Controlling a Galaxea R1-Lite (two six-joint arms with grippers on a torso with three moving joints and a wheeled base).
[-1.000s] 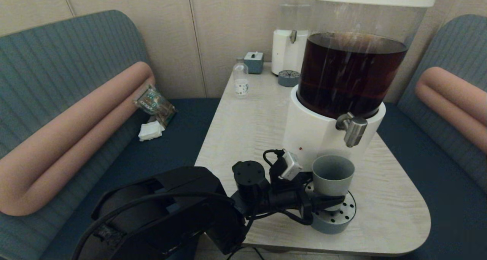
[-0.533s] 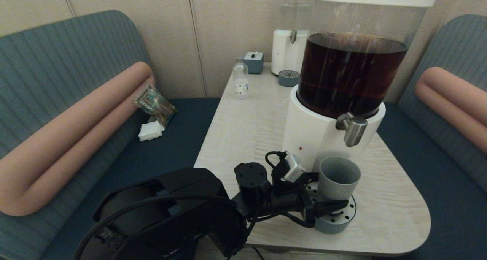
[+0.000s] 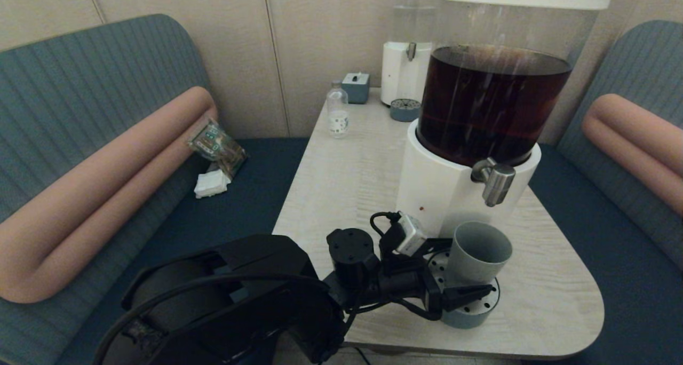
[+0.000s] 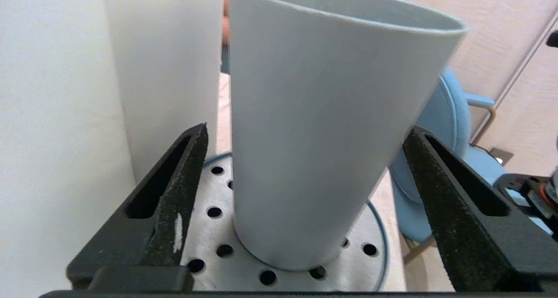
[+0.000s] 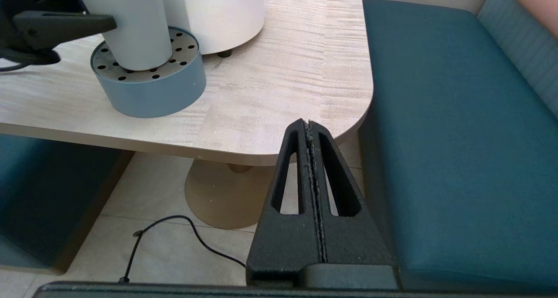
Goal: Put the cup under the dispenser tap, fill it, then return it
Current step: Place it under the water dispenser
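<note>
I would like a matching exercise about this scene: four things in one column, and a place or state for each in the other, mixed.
Things:
1. cup
2. left hand
3. right hand
4. small clear bottle

States:
a. shut, below the table edge
b. far end of the table
c. open, one finger on each side of the cup
d. on the drip tray, upright

Pairs: 1-d, 2-c, 3-a, 4-b

- I am seeing the dispenser's white base [image 3: 432, 194] crowding the left gripper [image 4: 305, 176] right beside one finger.
- The cup [image 3: 476, 255] is sitting between the spread fingers [image 4: 174, 193], gaps either side.
- The dispenser tap [image 3: 496, 181] is overhanging the cup.
- Bare worktop [image 3: 544, 279] is lying beyond the drip tray [image 3: 469, 311].
</note>
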